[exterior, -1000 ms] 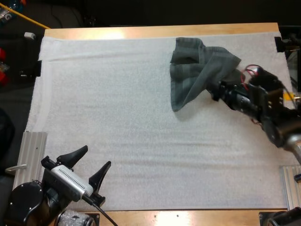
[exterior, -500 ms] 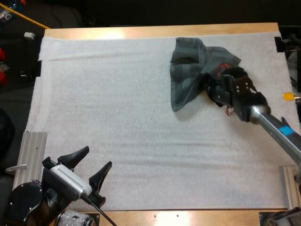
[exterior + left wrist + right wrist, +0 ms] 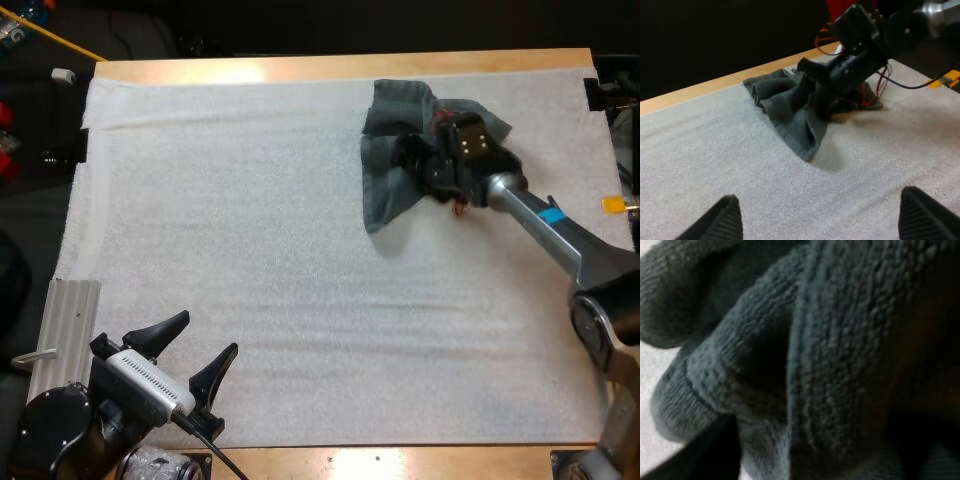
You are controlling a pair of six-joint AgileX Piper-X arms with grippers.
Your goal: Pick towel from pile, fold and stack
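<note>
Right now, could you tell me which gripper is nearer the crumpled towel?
Right. My right gripper is among the folds of the crumpled towel; my left gripper, open, hovers at the near left corner of the mat, far from it.

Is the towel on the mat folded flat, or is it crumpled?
Crumpled: the towel lies bunched in uneven folds with raised ridges, not flat on the mat.

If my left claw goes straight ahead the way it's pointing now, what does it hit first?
Probably the crumpled towel. Only bare white mat lies between the open left claw and the towel's near corner, though its height above the mat is unclear.
</note>
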